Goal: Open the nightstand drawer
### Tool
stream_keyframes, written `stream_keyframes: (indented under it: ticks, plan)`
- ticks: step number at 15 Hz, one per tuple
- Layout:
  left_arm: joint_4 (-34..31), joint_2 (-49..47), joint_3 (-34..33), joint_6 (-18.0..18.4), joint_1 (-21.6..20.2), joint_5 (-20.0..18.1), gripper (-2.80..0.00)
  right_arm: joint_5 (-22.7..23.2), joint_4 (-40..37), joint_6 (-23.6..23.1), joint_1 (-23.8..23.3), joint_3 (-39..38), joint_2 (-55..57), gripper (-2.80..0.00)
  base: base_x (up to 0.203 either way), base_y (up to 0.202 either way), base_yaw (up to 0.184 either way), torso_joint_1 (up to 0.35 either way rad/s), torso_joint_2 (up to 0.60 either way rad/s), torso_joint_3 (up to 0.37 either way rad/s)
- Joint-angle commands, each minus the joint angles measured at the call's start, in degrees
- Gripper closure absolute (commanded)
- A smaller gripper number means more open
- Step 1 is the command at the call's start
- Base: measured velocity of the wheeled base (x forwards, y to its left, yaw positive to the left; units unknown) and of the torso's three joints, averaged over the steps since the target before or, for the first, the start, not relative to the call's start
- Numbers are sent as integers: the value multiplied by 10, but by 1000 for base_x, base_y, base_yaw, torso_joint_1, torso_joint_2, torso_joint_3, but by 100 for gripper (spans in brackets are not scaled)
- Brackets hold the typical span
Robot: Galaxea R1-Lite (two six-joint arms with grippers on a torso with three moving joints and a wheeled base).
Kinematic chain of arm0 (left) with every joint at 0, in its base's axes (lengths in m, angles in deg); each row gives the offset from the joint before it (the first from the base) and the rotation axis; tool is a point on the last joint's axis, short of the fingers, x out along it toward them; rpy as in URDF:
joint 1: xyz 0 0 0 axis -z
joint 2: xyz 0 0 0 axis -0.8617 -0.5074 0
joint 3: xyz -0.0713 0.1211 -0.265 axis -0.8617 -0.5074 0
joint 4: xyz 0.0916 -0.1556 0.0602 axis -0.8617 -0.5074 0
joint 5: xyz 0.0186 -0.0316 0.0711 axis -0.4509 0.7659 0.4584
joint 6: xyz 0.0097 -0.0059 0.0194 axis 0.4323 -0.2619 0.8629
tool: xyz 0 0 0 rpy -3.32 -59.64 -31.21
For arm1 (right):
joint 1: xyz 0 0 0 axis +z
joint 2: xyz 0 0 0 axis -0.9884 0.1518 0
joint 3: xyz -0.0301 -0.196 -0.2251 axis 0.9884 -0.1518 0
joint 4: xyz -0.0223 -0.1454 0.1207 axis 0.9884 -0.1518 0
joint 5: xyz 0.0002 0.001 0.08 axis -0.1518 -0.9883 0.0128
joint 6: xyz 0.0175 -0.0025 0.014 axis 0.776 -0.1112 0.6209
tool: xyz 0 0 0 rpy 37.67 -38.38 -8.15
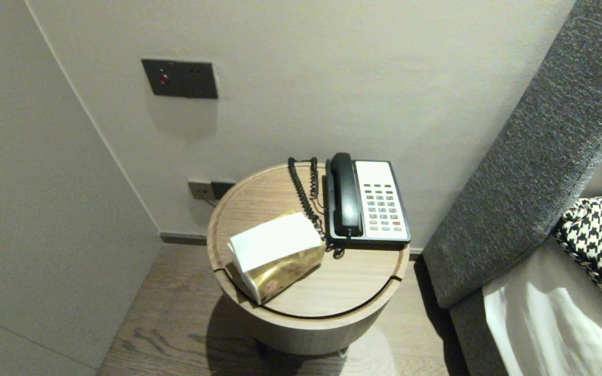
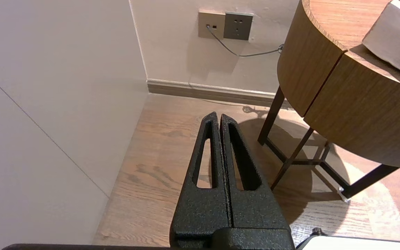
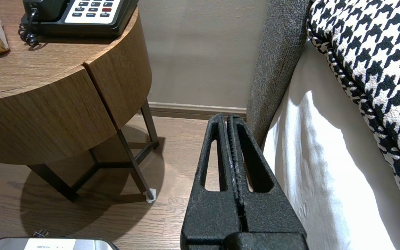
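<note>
A round wooden side table [image 1: 363, 292] stands by the wall. On it lie a gold tissue pack [image 1: 277, 254] with a white tissue on top and a black-and-white desk phone [image 1: 369, 201] with its black handset [image 1: 344, 193] on the cradle and a coiled cord [image 1: 303, 190]. Neither arm shows in the head view. My left gripper [image 2: 219, 116] hangs shut and empty low over the floor, left of the table [image 2: 352, 104]. My right gripper [image 3: 226, 117] is shut and empty too, between the table [image 3: 82, 86] and the bed.
A grey upholstered headboard [image 1: 531, 156] and a bed with a white sheet [image 1: 552, 324] and a houndstooth pillow [image 1: 601, 240] fill the right. Wall sockets [image 2: 226, 25] with a cable sit behind the table; a switch panel [image 1: 180, 78] is higher up. A wall panel [image 1: 34, 209] closes the left.
</note>
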Motion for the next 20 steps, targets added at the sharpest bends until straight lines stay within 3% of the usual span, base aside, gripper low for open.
stream_keyframes:
  ticks: [1,16,20]
  plan:
    - [-1,2,1,0,0,1,0,0,0,0,0,-8,1,0,0,0,0,0,0,0]
    - [-3,2,4,10,-1,3,0,1,1,-2,0,-7,0,0,0,0,0,0,0,0]
    - [-61,-82,153,51,0,-12,0,1,1,-2,0,-7,0,0,0,0,0,0,0,0]
